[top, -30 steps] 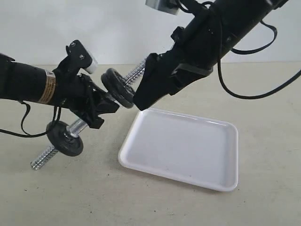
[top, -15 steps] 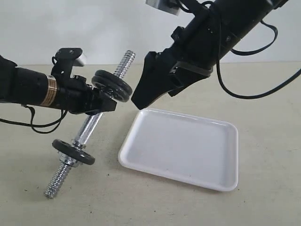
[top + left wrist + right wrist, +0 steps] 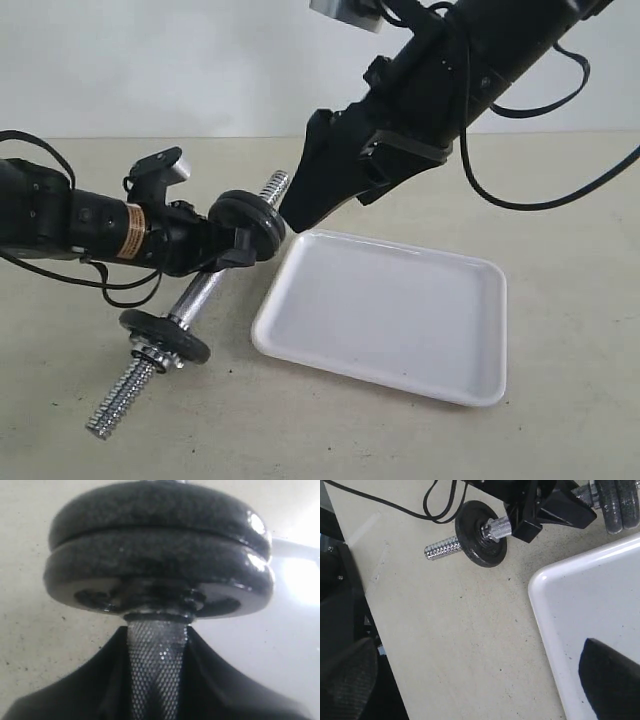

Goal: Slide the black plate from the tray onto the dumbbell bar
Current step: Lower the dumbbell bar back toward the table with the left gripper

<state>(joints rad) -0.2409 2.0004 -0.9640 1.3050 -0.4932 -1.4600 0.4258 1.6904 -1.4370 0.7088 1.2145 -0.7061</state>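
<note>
My left gripper (image 3: 218, 258) is shut on the knurled middle of the dumbbell bar (image 3: 195, 295), which slopes from a threaded end (image 3: 110, 412) near the table up toward the tray. Two black discs sit pressed together on the upper end; the outer one is the black plate (image 3: 250, 225) (image 3: 160, 510). A single black disc (image 3: 165, 337) sits on the lower end. The white tray (image 3: 470, 385) holds nothing. My right gripper (image 3: 297, 218) hangs open over the tray's far left corner, just right of the plate, its fingers (image 3: 612, 680) wide apart and empty.
The beige table (image 3: 330, 440) carries only the tray and the bar. The right arm's black cables (image 3: 520, 205) loop above the tray's far side. A white wall stands behind. In the right wrist view the tray rim (image 3: 540, 595) lies beside the bar's lower disc (image 3: 481, 534).
The left arm has swung the bar steeper and sunk lower, bringing its lower threaded end down near the table. The right gripper has not moved and stays open.
</note>
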